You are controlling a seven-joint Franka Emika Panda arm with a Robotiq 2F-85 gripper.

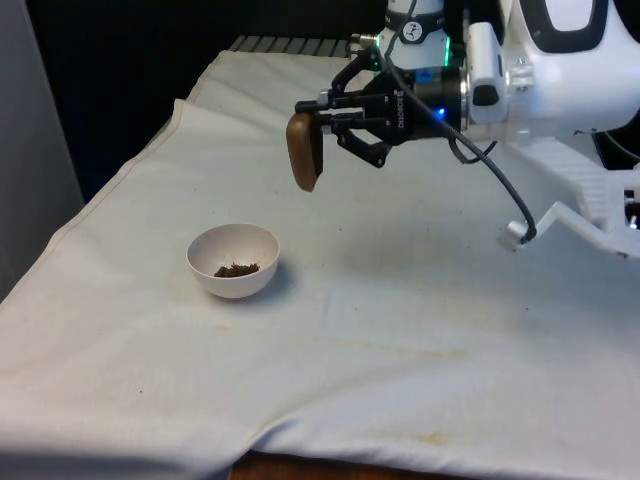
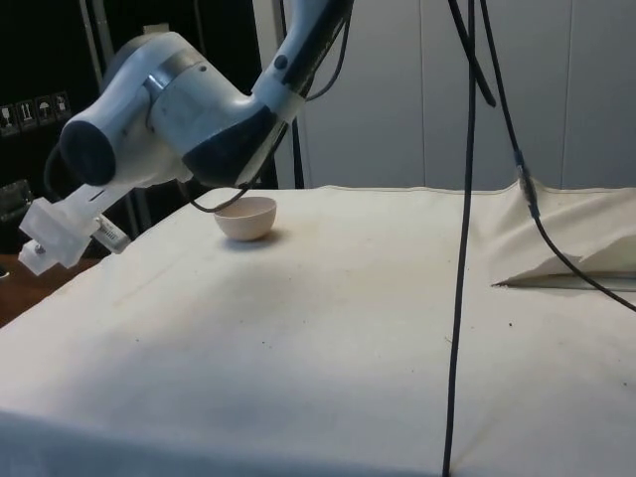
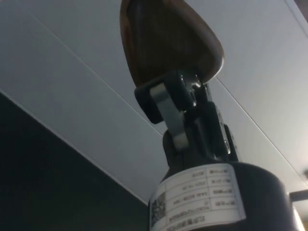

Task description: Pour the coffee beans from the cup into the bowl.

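Pincer [image 1: 322,122] clamps the brown cup [image 1: 304,152] by its rim, tipped above the bowl [image 1: 233,261]; emptied, it looks light, rigid, smooth

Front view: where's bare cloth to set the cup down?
The cloth lies bare from the white bowl across to the front view's right, and along the near edge. The far corner on the front view's left is bare too. It is crowded only at the bowl, which holds coffee beans; the end effector holds the brown cup in the air.
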